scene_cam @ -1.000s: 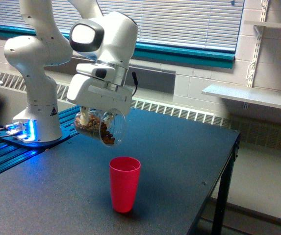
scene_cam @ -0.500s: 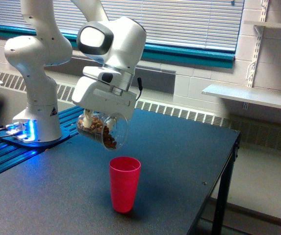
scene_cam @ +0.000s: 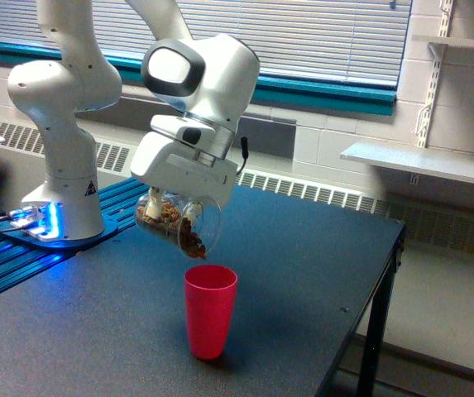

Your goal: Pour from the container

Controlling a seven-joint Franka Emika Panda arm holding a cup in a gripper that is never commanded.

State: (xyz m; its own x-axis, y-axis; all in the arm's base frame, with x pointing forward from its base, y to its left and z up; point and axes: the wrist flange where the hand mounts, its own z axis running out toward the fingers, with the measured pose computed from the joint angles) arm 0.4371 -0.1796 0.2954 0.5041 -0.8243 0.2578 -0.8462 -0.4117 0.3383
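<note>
Gripper (scene_cam: 164,204) closed on clear cup (scene_cam: 179,225), held tilted, mouth angled down toward the exterior view's right. Brown contents piled at the lip. Cup hangs just above red cup (scene_cam: 210,310), which stands upright on table (scene_cam: 303,265).

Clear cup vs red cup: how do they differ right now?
The clear cup is see-through; the red cup is opaque. The clear cup hangs in the gripper, tipped mouth-down; the red cup stands upright on the table. The clear cup holds brown pieces; the red cup's inside cannot be seen. Both are round, open-topped cups.
</note>
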